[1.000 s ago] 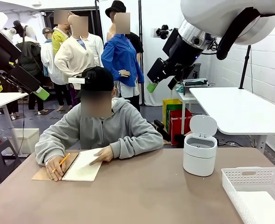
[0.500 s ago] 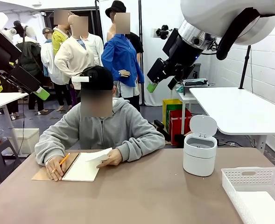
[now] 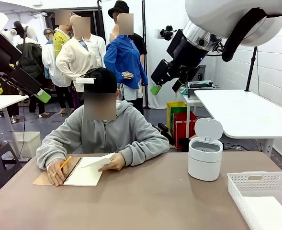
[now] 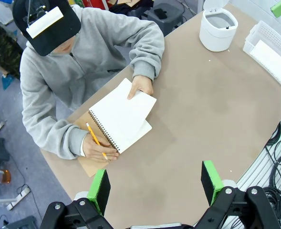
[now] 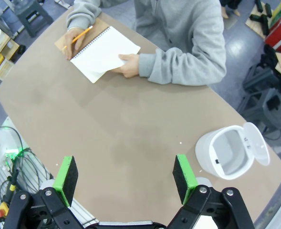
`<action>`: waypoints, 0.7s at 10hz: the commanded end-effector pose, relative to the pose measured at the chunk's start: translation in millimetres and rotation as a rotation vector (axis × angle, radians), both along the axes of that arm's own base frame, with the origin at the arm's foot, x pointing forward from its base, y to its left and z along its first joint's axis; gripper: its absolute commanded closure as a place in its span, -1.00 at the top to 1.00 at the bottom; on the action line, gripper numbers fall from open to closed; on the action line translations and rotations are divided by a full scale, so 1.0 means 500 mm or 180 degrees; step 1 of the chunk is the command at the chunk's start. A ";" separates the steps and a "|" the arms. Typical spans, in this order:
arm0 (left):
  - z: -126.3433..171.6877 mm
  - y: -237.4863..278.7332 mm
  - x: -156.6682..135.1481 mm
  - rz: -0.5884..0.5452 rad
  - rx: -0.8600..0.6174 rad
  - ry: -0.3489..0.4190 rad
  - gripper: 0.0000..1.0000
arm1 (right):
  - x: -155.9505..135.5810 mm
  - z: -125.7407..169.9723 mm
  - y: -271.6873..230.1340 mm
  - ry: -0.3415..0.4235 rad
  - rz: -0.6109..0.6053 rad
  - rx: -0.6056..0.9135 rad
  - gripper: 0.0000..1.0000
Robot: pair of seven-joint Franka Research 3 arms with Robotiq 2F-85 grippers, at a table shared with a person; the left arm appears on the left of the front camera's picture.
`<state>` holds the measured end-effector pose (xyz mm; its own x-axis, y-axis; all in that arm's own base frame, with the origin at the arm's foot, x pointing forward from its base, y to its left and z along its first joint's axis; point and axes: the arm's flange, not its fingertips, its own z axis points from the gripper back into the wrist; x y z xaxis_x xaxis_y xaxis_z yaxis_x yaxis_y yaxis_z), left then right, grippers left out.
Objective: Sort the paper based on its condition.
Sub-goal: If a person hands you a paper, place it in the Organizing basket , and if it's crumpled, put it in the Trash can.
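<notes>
Brown tabletop (image 3: 145,201), front view: thin white paper sheet (image 3: 101,160) held by the person's hand (image 3: 116,164) over the brown-covered spiral-bound notebook (image 3: 83,173); left wrist view, we see left gripper (image 4: 154,183) standing apart, empty; right wrist view, right gripper (image 5: 126,174) likewise; we judge a hasty pinch could crumple it.

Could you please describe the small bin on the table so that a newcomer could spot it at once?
Start at the brown table and look to the robot's right half, toward the far edge. There stands a round white bin with its lid flipped up. Its neighbour, the white basket at the near right corner, is rectangular, low and perforated.
</notes>
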<state>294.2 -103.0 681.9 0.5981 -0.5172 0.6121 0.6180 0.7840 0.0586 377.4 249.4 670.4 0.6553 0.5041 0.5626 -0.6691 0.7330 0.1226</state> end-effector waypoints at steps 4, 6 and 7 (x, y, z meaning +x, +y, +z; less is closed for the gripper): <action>0.000 0.001 0.000 0.0002 0.0001 -0.0001 1.00 | 0.002 -0.001 -0.003 0.0006 -0.0009 0.0004 1.00; 0.000 0.001 0.000 0.0002 0.0001 -0.0001 1.00 | 0.002 -0.001 -0.003 0.0006 -0.0009 0.0004 1.00; 0.000 0.001 0.000 0.0002 0.0001 -0.0001 1.00 | 0.002 -0.001 -0.003 0.0006 -0.0009 0.0004 1.00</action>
